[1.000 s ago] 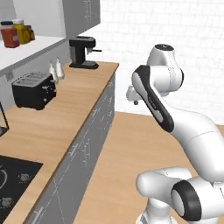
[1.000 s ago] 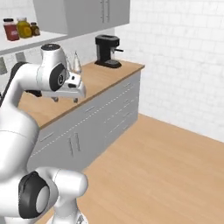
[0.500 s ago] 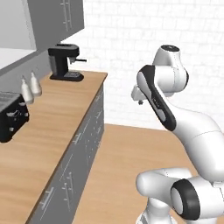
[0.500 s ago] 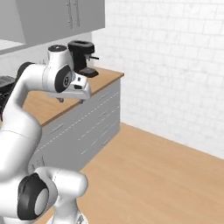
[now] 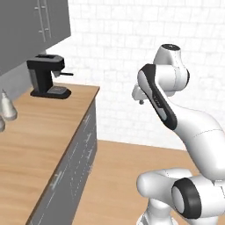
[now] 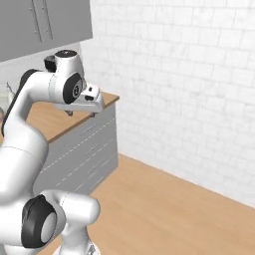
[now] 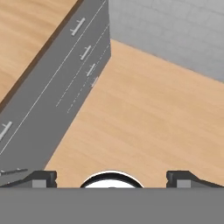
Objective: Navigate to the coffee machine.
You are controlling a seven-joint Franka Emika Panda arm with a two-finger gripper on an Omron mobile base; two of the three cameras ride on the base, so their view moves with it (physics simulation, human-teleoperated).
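One tall black coffee machine (image 5: pixel 45 75) sits in the upper left of my left base view, on the wooden counter's (image 5: pixel 39 140) far end, well apart from my wide-open, empty gripper (image 7: pixel 112 178).

Coffee machine (image 5: pixel 46 75): tall, black, C-shaped, upright at the counter's far end against the wall; grey drip grille, handle projecting right.

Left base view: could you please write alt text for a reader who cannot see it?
A black coffee machine stands at the far end of a wooden counter under grey wall cabinets. The white robot arm rises at the right over a wooden floor, before a white brick wall.
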